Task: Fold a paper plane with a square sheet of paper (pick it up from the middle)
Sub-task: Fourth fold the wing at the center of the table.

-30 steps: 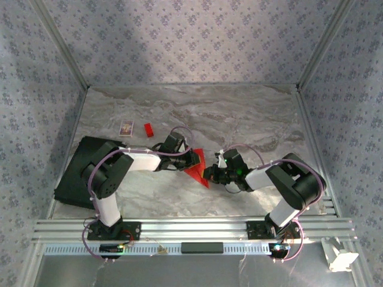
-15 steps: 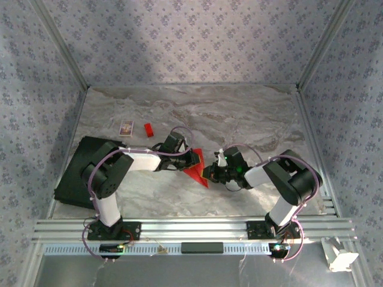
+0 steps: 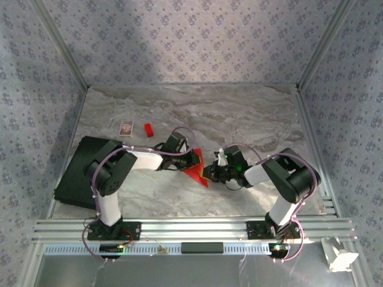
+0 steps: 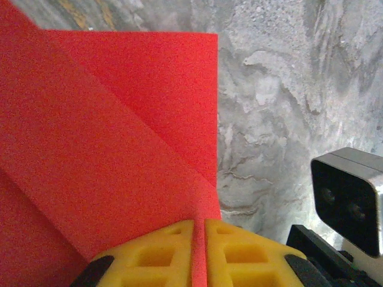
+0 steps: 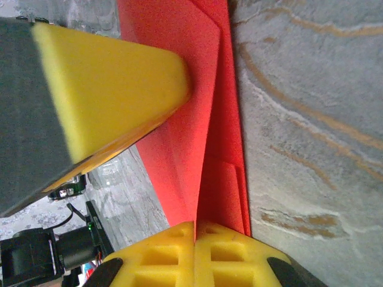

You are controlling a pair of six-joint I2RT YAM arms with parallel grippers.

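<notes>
1. Marbled grey worktop (image 3: 251, 119) carries the square sheet of paper (image 3: 197, 170) near its middle, between my two arms. It is already creased into layered diagonal flaps, though not yet a narrow dart.
2. My left fingers (image 4: 209, 239) are pinched almost shut on one edge, with a thin red layer running up between the yellow pads. I judge this grip anchors the sheet.
3. My right fingers (image 5: 194, 239) are clamped tight where the folded layers converge, probably to hold that flap in line along its crease.
4. Both grips meet the paper from opposite sides and close together, which steadies it for the next fold.
5. Further out, a small red block (image 3: 148, 129) and a patterned card (image 3: 126, 127) lie well apart from the paper, and a black mat (image 3: 75, 173) sits by my left arm.
</notes>
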